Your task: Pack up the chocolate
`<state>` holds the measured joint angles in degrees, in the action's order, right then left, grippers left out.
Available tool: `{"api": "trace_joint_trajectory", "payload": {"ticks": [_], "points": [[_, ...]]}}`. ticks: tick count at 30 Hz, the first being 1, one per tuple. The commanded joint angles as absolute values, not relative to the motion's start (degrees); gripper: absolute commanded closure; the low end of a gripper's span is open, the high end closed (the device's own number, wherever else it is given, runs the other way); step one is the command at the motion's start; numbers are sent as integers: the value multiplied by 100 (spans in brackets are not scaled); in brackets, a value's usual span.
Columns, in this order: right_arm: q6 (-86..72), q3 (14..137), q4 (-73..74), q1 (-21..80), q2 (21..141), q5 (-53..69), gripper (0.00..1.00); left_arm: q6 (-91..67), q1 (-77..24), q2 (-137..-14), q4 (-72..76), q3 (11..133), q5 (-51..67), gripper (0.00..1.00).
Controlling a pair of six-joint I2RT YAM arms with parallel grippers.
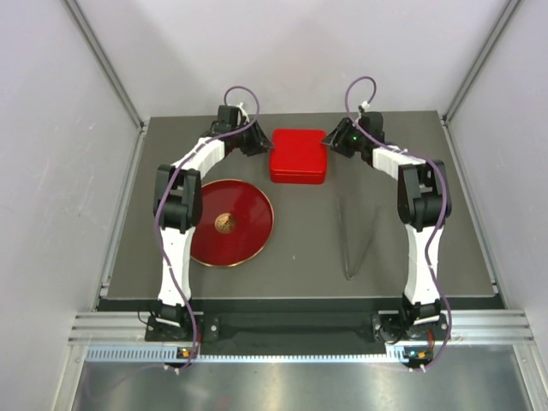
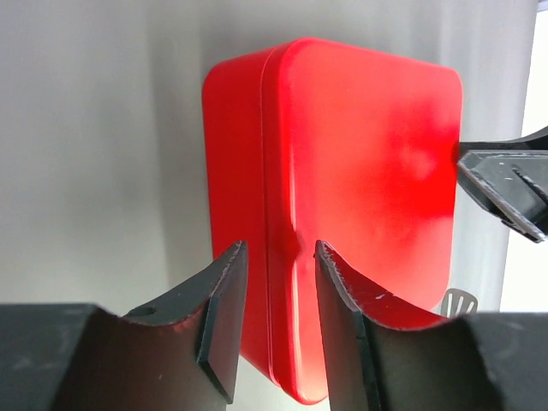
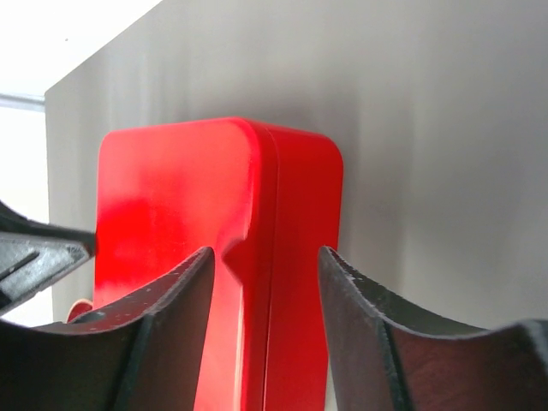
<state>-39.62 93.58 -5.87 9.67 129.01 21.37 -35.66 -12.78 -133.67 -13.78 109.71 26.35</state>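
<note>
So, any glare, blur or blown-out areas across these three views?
Top external: evenly lit and sharp. Left wrist: soft glare on the red box, left fingers dark against it. Right wrist: upper-left corner blown out white, right fingers dark and slightly soft.

A round red plate [image 1: 248,214] lies on the dark grey surface [image 1: 300,257], with a small golden-brown ball [image 1: 225,223] in its middle. A shut red box [image 1: 298,156] with round corners sits behind the plate. Thin metal tongs [image 1: 348,272] lie flat off to the right, well apart from the plate.
</note>
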Motion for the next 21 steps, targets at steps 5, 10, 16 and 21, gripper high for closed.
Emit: {"api": "trace_joint_trajectory", "payload": {"ticks": [5, 10, 16, 21], "points": [[-3691, 9835, -677, 905, 12621, 2681, 40, -3463, -1169, -13035, -1424, 11188, 2768, 57], [-3752, 9669, -651, 791, 12419, 2663, 37, -3568, -1178, -12815, -1345, 11180, 2909, 59], [-3701, 9299, -387, 624, 11848, 2496, 41, -3717, -1204, -12586, -1100, 11057, 3120, 68], [-3893, 9298, -676, 790, 11637, 3381, 89, -3972, -1318, -12594, -686, 10828, 3349, 91]]}}
